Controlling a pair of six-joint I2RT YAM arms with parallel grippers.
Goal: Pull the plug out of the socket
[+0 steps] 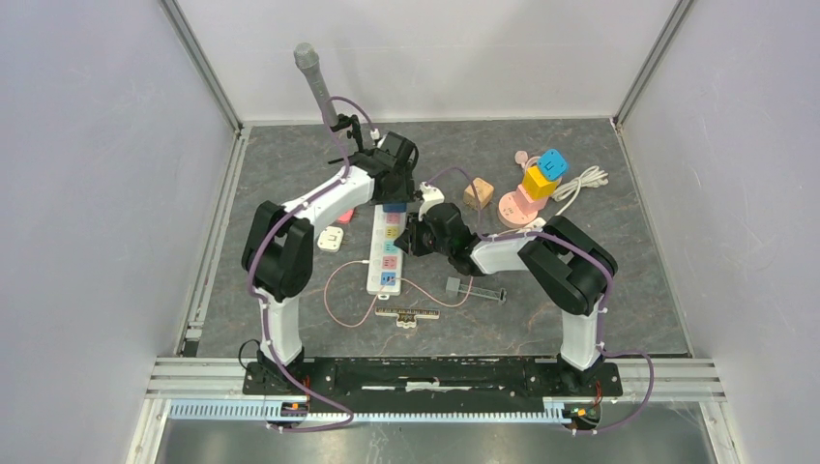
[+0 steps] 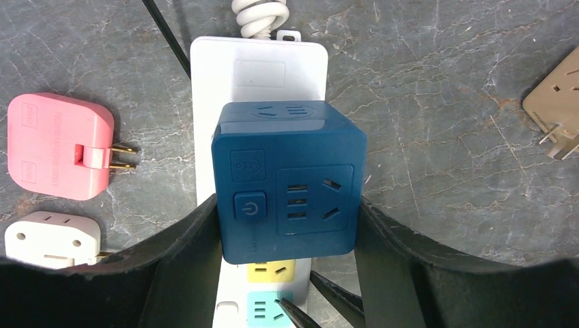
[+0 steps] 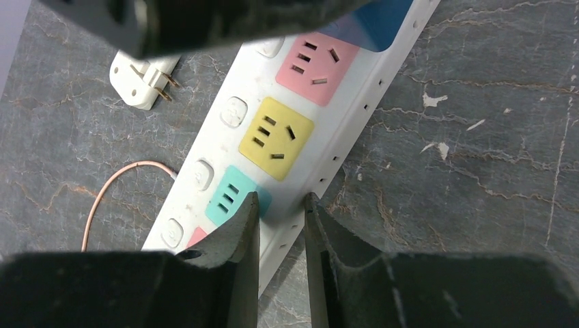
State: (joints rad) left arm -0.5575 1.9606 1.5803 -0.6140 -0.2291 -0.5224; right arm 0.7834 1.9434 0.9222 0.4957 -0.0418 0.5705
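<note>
Nearest to you, your right hand (image 3: pixel 280 201) sets its fingers, almost together, on the edge of the white power strip (image 3: pixel 331 147) beside the teal socket. I judge this is to hold the strip down; if it pinches, I cannot tell. Farther along, your left hand (image 2: pixel 288 205) clamps both sides of the blue cube plug (image 2: pixel 287 143), which sits plugged in near the strip's far end, ready for the pull.

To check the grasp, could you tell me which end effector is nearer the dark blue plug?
Left end effector: fingers flank the dark blue plug. The right end effector is down the power strip, by the teal socket.
</note>
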